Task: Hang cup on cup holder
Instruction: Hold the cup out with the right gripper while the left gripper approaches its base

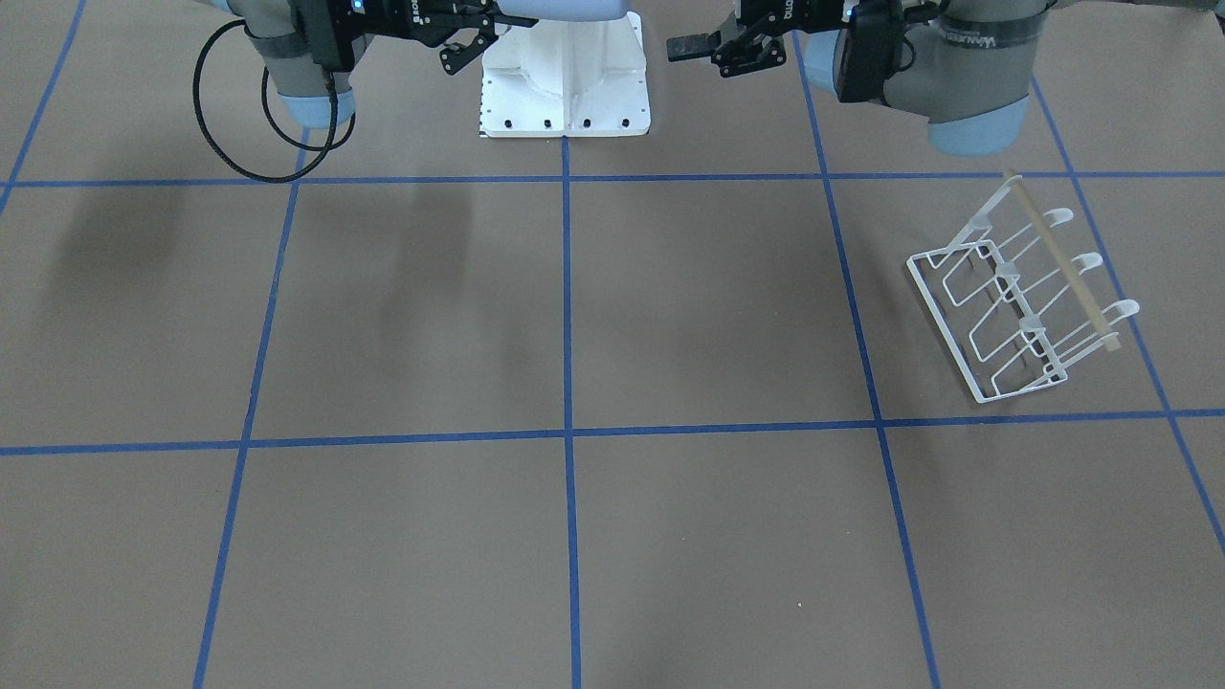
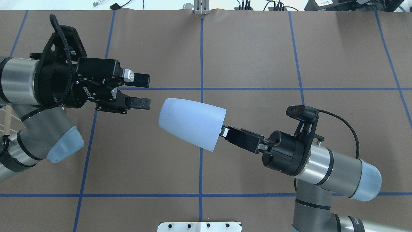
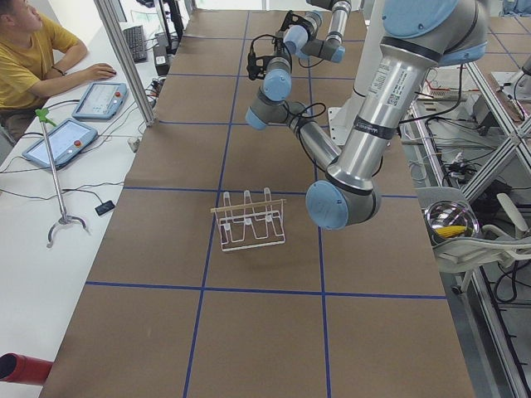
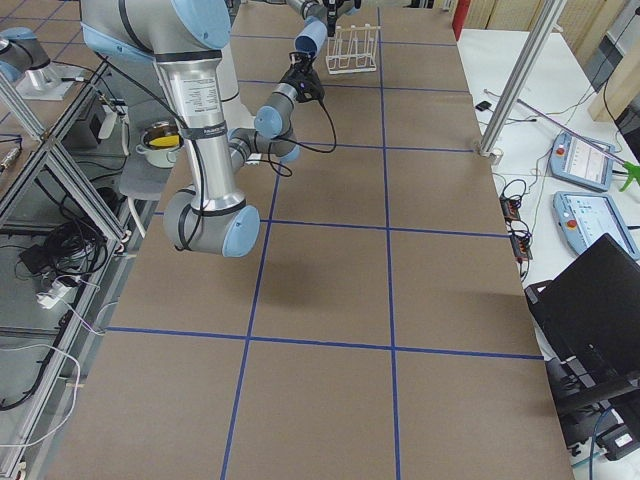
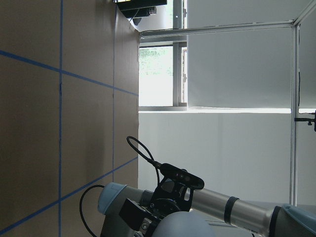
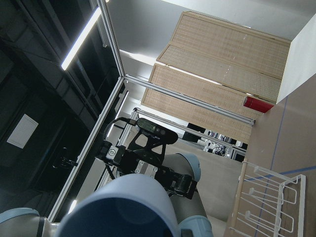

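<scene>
The brown table, marked with blue tape lines, carries only the cup holder, which stands on the robot's left half. The left arm is raised above the holder and a little toward the robot's base. The right arm reaches in from well off to the holder's right.

The cup is not near the holder. It hangs in the air, well apart from it, higher, off to the holder's right and closer to the base. The right gripper is clamped on the cup's rim and holds it lying sideways. The closed bottom points toward the left gripper, whose fingers stand spread with nothing between them, just short of the cup.

I judge this to be a hand-over between the arms, since the holder sits on the left arm's side. The next move calls for the left fingers to straddle the cup's narrow end and close before the right ones let go. The cup then has to travel to the holder and go mouth-down over a prong.

The cup is a smooth, pale blue-grey tumbler with no handle, tapered and widest at the rim. Its slick sloping wall could slide out of a light pinch. The holder's three prongs are bare, with a wooden rod along them.
</scene>
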